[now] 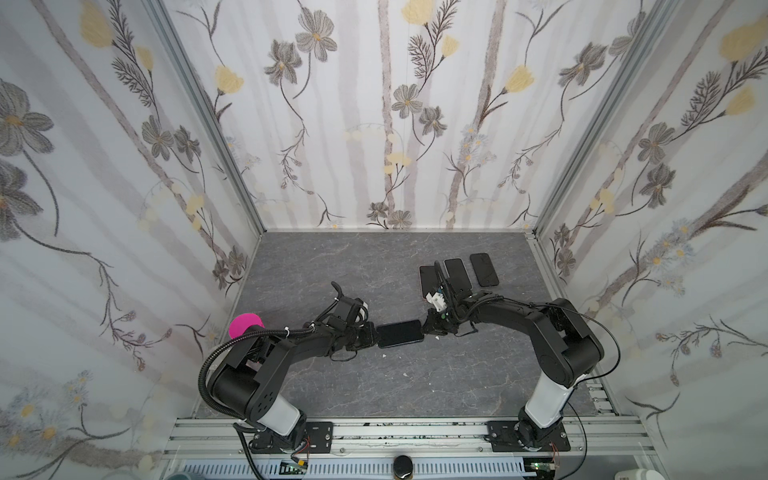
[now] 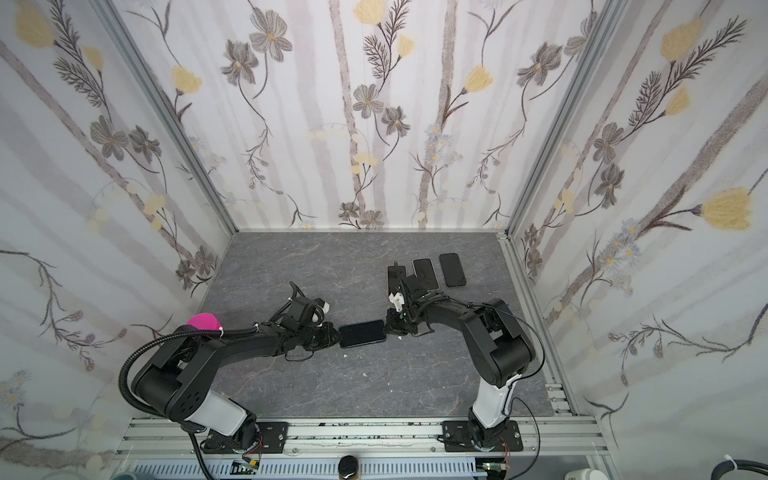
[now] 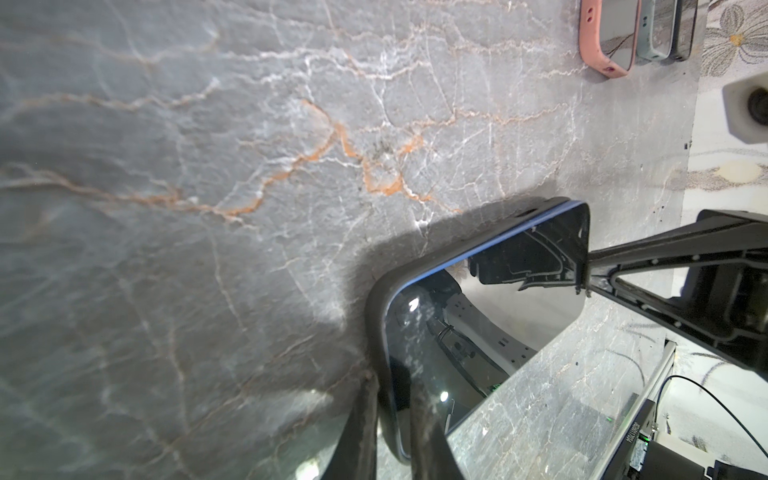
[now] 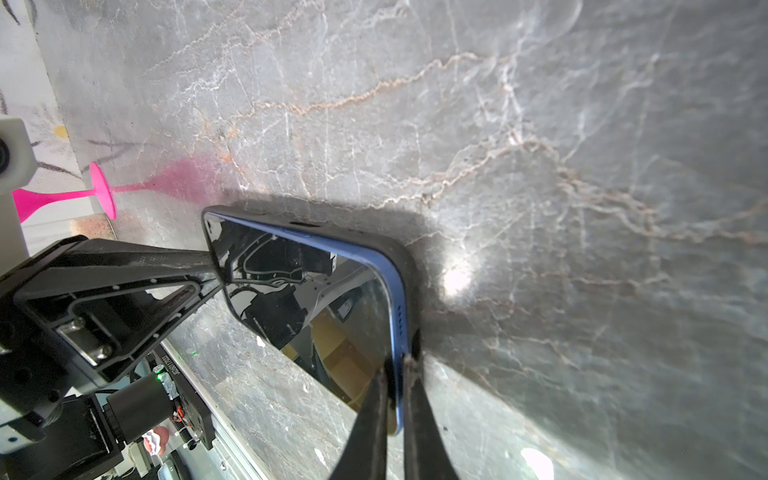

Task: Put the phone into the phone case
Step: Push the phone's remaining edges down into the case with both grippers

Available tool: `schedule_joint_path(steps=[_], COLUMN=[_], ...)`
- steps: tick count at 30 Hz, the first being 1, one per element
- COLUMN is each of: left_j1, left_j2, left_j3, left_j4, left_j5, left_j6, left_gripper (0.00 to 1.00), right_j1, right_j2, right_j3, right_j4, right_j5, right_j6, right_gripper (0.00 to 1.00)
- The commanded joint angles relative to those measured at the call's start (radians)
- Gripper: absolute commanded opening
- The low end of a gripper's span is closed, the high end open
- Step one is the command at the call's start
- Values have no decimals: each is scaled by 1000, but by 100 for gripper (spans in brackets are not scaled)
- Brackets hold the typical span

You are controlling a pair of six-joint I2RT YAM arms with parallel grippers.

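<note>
- Phone (image 1: pixel 400 333), blue-rimmed, dark glass up: lies lengthwise between the two claws over the middle of the marbled grey table (image 1: pixel 332 266); whether it rests on the surface I cannot tell
- Phone case (image 3: pixel 374 307), black: wrapped round the phone's corner at the left arm's end and along one long side (the blue edge shows just inside it)
- Left gripper (image 1: pixel 376 337): clenched on the cased end, one finger outside the case, its partner on the glass
- Right gripper (image 1: pixel 424 328): clamped on the phone's opposite short end, the blue rim pinched between its fingers
- Row of three dark handsets (image 1: pixel 457 272): flat at the back right, well apart from the held phone; one wears a pink case (image 3: pixel 590 45)
- Magenta stemmed cup (image 1: pixel 245 324): near the table's left edge, partly hidden by the left arm's elbow
</note>
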Motion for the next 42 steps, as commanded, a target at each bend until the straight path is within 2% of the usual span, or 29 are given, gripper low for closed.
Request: schedule_joint_path(steps=[1, 10, 16, 19, 36, 42], left_j1=[-4, -4, -4, -3, -4, -4], left_j2=[10, 7, -10, -11, -12, -6], left_j3=[2, 4, 3, 3, 7, 2], left_j4=[-23, -25, -55, -66, -67, -58], left_j5=[-6, -20, -59, -74, -63, -57], left_j6=[2, 7, 20, 26, 27, 25], left_gripper=[16, 17, 16, 16, 16, 16], right_j1=[12, 12, 11, 12, 29, 35], right_j2=[12, 25, -13, -26, -7, 9], right_j3=[0, -1, 52, 66, 59, 58], right_j4=[16, -12, -127, -160, -165, -183], right_j5=[-74, -43, 73, 89, 85, 112], right_j6=[1, -12, -63, -75, -83, -86], right_gripper=[10, 9, 19, 21, 7, 7])
